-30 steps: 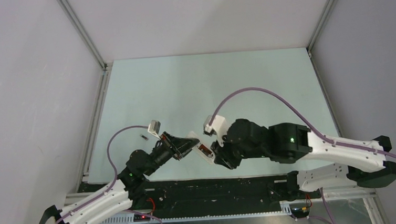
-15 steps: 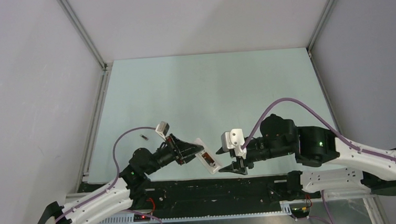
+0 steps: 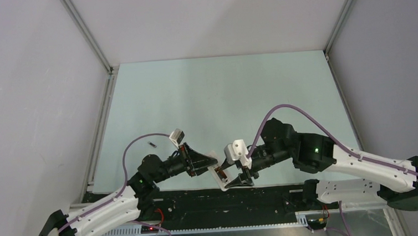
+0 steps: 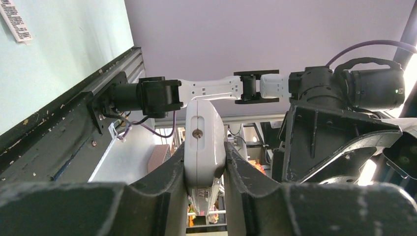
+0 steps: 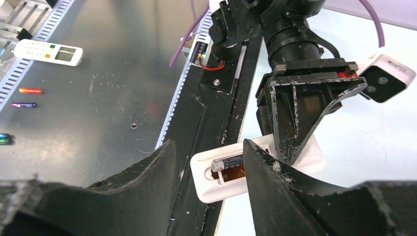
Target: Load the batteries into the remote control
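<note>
My left gripper (image 4: 205,147) is shut on the white remote control (image 4: 204,142), gripping it by its two flat faces and holding it above the table's near edge (image 3: 220,175). In the right wrist view the remote control (image 5: 236,184) shows its open compartment, and one dark battery (image 5: 227,162) with a silver end lies in it. My right gripper (image 5: 207,147) stands open around that end of the remote, with nothing gripped. One of its fingers (image 5: 275,191) hides the rest of the compartment. From above, the right gripper (image 3: 239,181) sits just right of the remote.
A small dark thing (image 3: 151,145) lies on the table beyond the left arm, too small to identify. Below the table's black front rail (image 5: 206,123), a metal surface holds another white remote (image 5: 49,53) and loose batteries (image 5: 29,90). Grey walls enclose the table.
The right gripper opened and drew back from the remote, then returned to its end. The left gripper carried the remote rightward and nearer the front edge.
</note>
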You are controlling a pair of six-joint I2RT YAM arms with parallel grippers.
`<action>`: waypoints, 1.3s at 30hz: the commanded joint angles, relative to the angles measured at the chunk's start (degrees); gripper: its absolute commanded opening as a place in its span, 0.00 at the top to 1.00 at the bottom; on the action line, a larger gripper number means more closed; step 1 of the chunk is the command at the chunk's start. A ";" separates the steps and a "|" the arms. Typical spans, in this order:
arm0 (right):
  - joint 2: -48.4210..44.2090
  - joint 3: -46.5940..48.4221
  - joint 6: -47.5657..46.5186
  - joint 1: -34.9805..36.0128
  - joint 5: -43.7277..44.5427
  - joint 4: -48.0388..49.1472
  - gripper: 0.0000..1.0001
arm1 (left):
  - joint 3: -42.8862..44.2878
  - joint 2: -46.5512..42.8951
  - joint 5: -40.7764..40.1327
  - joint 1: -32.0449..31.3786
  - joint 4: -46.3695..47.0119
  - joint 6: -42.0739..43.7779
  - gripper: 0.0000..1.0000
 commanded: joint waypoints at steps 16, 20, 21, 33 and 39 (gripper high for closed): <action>1.31 -3.85 -0.58 -6.93 -14.60 6.42 0.46 | 2.42 -2.04 -0.33 -0.24 1.61 -1.96 1.00; 2.58 -3.92 -0.95 -7.46 -16.91 5.46 0.47 | 2.45 -2.24 -0.41 -0.24 1.61 -1.74 1.00; 2.99 -3.97 -1.01 -7.60 -17.34 5.22 0.47 | 2.43 -2.39 -0.47 -0.23 1.61 -1.70 1.00; 4.23 -6.66 -1.13 -7.92 -14.46 6.63 0.49 | 2.54 -2.82 -0.90 -0.31 1.61 -1.70 1.00; 3.93 -7.36 -0.74 -8.22 -14.28 7.57 0.50 | 2.54 -2.83 -1.09 -0.45 1.61 -1.69 1.00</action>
